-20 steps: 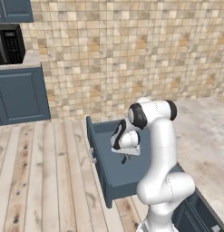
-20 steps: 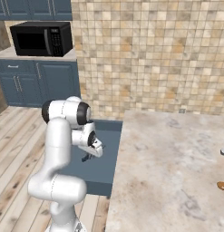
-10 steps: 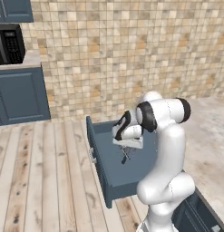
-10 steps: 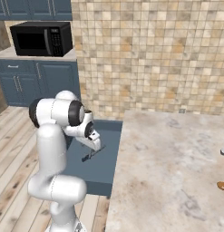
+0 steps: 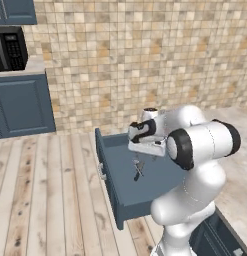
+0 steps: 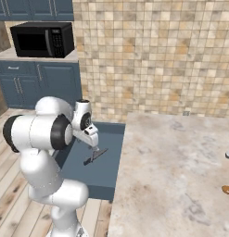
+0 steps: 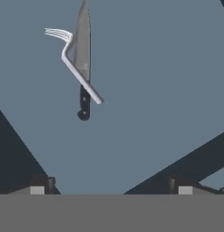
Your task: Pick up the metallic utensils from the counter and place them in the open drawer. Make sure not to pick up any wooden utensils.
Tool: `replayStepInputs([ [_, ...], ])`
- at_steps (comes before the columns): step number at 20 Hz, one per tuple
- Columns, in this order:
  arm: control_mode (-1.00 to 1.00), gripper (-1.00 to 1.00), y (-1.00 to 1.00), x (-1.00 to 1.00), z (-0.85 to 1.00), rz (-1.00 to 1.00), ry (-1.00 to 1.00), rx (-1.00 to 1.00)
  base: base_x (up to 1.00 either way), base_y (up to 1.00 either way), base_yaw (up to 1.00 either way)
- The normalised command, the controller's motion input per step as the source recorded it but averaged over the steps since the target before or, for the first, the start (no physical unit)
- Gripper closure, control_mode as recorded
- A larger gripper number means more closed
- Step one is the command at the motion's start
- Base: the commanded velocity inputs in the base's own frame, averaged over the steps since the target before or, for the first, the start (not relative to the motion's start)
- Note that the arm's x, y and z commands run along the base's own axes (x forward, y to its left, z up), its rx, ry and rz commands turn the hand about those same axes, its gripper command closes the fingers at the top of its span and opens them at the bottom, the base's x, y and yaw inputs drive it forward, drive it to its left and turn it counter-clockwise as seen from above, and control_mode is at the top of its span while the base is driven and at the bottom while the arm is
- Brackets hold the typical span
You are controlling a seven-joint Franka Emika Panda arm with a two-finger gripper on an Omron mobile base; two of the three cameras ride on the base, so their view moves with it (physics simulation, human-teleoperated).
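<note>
Your gripper (image 7: pixel 111 190) is hanging with jaws spread over the open drawer (image 7: pixel 154 90), where a silvery fork (image 7: pixel 70 59) is crossing a dark-handled, broad-bladed knife (image 7: pixel 83 50).

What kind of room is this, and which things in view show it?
A kitchen, rendered rather than real. A microwave sits above dark blue cabinets, the wall is tiled, and a knife and fork lie in an open drawer beside a stone counter.

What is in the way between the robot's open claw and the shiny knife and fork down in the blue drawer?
Nothing visible. The open gripper hangs above the wide dark blue drawer, and only empty air lies between it and the grey-bladed, black-handled knife with the bent silver fork lying across it on the drawer floor.
</note>
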Motion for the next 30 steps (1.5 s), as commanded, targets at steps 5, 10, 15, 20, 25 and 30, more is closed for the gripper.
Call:
replayStepInputs([
  [5,-1.00,-1.00,-0.15,-0.27,1.00,0.00,0.03,0.00,0.00,0.00,0.00],
  [10,-1.00,-1.00,-0.08,-0.34,0.99,0.00,-0.01,0.00,0.00,0.00,0.00],
  [15,-1.00,-1.00,0.00,-0.59,0.78,0.06,-0.20,0.00,0.00,0.00,0.00],
  [20,-1.00,-1.00,-0.05,-0.46,0.32,0.06,-0.33,0.00,0.00,0.00,0.00],
  [25,-1.00,-1.00,-0.14,-0.46,0.52,0.07,-0.16,0.00,0.00,0.00,0.00],
  [30,-1.00,-1.00,-0.21,-0.27,0.56,0.06,-0.11,-0.06,0.00,0.00,0.00],
])
